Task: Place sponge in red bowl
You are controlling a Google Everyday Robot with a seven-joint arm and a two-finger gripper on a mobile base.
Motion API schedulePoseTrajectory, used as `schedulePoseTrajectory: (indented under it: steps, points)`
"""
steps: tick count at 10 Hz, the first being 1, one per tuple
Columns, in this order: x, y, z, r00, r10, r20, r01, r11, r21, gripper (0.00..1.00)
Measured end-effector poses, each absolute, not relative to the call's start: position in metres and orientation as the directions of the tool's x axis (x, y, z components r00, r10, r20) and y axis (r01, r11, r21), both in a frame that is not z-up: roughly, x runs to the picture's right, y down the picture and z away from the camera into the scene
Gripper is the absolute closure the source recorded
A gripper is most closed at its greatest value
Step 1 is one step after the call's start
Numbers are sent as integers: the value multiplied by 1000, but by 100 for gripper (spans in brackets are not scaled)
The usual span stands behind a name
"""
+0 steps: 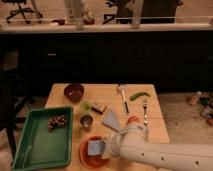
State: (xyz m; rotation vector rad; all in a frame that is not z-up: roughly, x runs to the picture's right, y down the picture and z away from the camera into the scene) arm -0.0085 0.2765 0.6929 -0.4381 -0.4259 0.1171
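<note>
The red bowl (86, 156) sits at the table's front edge, just right of the green tray. The blue-grey sponge (94, 147) is inside the bowl's outline, over its middle; whether it rests on the bottom cannot be told. My gripper (105, 147) is directly at the sponge's right side, at the end of the thick white arm (155, 152) that comes in from the lower right. The arm hides the bowl's right rim.
A green tray (30, 145) with a dark cluster (56, 122) lies at left. Behind the bowl stand a metal cup (86, 121), a pale triangular piece (111, 120), a maroon bowl (74, 92), a green pepper (139, 95) and a fork (145, 110).
</note>
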Motion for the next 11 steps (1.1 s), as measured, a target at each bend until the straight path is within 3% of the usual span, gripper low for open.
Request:
schedulePoseTrajectory:
  steps: [3,5,11]
  points:
    - [-9,277,693,906,200,374,-19,900,-435,31]
    - [-8,277,693,906,200,374,-20,900,-435,20]
    - [-8,277,693,905,202,374,-20,900,-436,20]
